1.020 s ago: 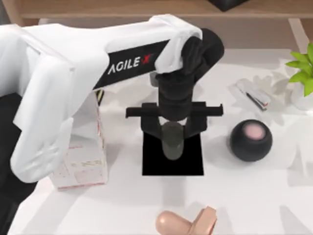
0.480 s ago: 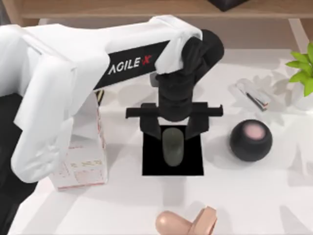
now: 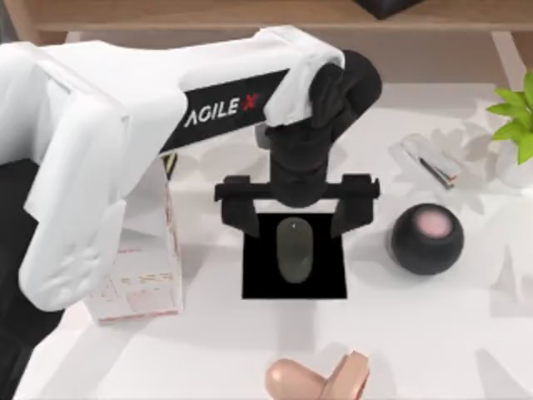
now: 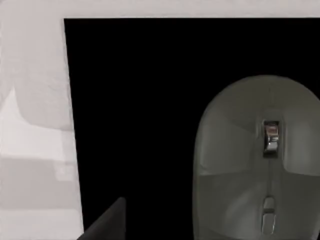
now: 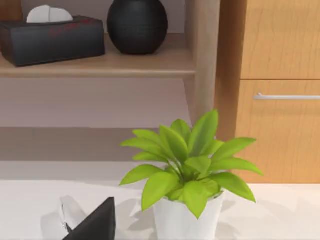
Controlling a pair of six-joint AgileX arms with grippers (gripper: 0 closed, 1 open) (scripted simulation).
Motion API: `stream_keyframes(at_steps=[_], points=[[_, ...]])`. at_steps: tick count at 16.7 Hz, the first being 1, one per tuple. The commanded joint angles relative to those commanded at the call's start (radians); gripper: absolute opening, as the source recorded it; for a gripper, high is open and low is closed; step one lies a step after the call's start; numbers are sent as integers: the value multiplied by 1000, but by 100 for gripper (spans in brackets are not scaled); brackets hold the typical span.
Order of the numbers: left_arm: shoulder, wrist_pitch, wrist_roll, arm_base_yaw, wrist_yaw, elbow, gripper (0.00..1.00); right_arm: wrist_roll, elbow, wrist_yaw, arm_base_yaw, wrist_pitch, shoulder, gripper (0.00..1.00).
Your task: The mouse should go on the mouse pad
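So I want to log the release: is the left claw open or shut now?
Open. The left claw has its fingers spread clear of either side of the mouse, which lies on the mouse pad.

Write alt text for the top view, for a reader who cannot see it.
The grey-olive mouse lies on the black mouse pad, with the left gripper open above it, fingers spread either side. A black ball with a pink top sits to the pad's right.

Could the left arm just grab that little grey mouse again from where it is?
Probably yes. The left hand is open right above the small grey-olive oval mouse, one finger on each side, nothing between them. The mouse lies on the flat black square mouse pad.
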Motion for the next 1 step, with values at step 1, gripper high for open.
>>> stream_keyframes(at_steps=[1], points=[[0, 0, 0, 0, 0, 0, 100, 0, 0, 0, 0, 0, 0, 100]])
